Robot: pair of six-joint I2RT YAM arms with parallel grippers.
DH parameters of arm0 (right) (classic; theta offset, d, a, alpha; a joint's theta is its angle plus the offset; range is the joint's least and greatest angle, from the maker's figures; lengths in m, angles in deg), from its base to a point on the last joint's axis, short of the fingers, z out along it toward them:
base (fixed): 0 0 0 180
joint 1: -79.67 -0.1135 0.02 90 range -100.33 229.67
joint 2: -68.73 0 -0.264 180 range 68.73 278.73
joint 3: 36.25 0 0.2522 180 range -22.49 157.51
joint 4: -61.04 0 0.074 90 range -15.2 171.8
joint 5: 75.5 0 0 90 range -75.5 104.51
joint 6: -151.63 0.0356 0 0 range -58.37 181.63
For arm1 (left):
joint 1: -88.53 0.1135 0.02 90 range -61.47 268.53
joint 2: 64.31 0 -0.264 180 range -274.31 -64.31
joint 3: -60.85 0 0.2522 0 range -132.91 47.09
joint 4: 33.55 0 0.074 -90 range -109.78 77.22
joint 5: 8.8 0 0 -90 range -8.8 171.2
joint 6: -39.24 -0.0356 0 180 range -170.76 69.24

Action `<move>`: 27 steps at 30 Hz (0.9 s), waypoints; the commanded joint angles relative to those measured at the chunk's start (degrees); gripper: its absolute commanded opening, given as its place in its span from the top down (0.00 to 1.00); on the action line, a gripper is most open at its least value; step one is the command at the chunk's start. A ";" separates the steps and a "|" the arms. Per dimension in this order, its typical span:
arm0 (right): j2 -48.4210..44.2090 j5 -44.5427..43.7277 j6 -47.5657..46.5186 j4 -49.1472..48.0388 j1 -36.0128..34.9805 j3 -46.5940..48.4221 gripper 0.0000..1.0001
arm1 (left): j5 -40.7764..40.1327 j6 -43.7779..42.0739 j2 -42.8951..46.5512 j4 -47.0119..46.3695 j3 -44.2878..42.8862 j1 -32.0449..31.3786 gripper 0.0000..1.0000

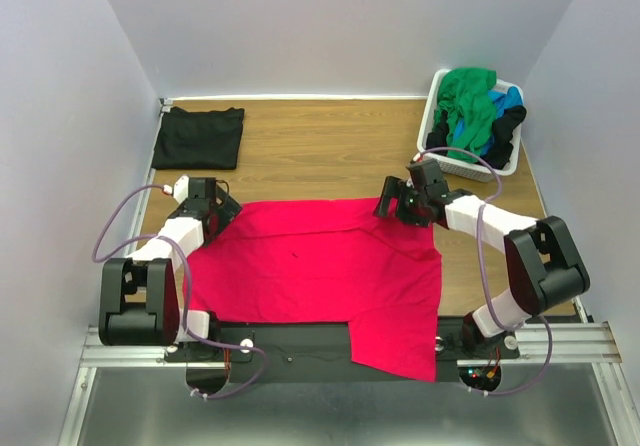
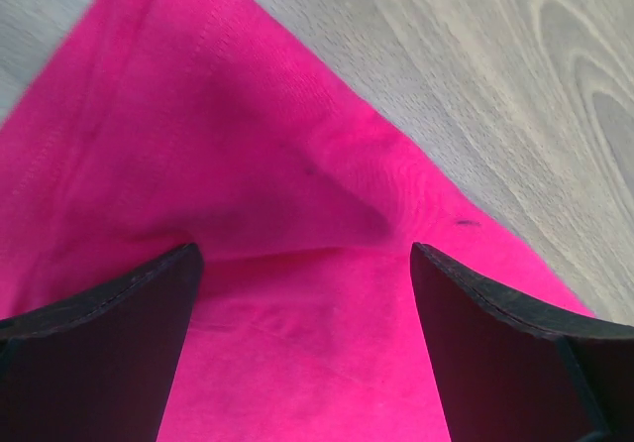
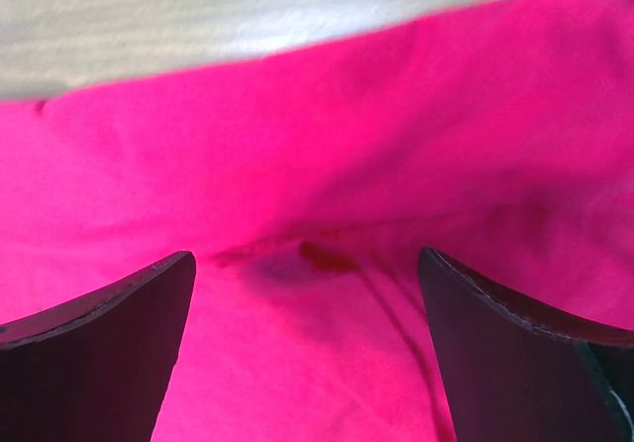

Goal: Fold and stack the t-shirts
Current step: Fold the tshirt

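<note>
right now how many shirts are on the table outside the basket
2: red shirt spread at the near edge, folded black shirt at the far left corner. More may lie underneath.

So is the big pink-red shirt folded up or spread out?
Mostly spread out: the large pinkish-red cloth t-shirt lies flat across the wooden table, one corner hanging over the near edge.

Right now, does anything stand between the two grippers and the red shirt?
Nothing visible does. The left gripper and the right gripper are open at the far edge of the red shirt, and each wrist view shows only its cloth between the jaws.
</note>
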 commanded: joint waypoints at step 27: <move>-26.32 8.57 13.84 -3.07 -19.52 -18.65 0.00 | -3.92 -0.66 7.36 0.33 5.46 4.35 0.01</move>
